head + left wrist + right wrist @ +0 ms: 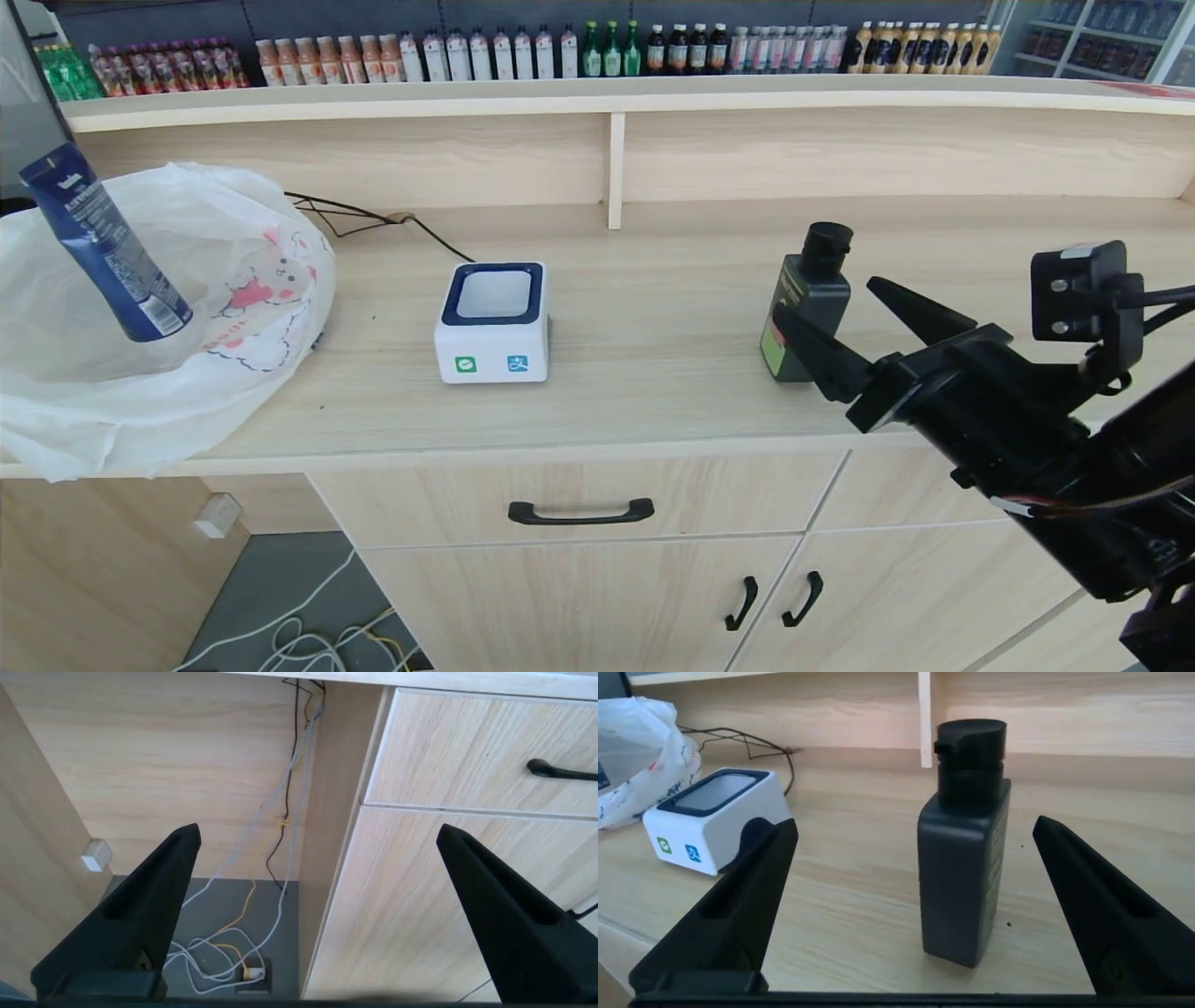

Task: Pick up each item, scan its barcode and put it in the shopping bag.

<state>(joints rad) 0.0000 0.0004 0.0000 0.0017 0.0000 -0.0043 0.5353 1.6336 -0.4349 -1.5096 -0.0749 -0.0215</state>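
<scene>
The right tool [827, 301], wide open and empty, faces the upright dark bottle [964, 868] near the worktop's [653, 336] front edge, right of the scanner [493, 322]. A skewed closure could topple the bottle off that edge. The left tool [318, 835] hangs open and empty below.

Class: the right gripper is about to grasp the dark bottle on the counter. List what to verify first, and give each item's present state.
1. Right gripper open: ok.
2. Bottle upright and standing free: ok.
3. Bottle centred in the gripper's gap: not yet, it sits right of the middle.
4. Barcode side known: cannot tell.
5. Scanner window uncovered: ok.
6. Bag mouth open, tube already inside: ok.
</scene>
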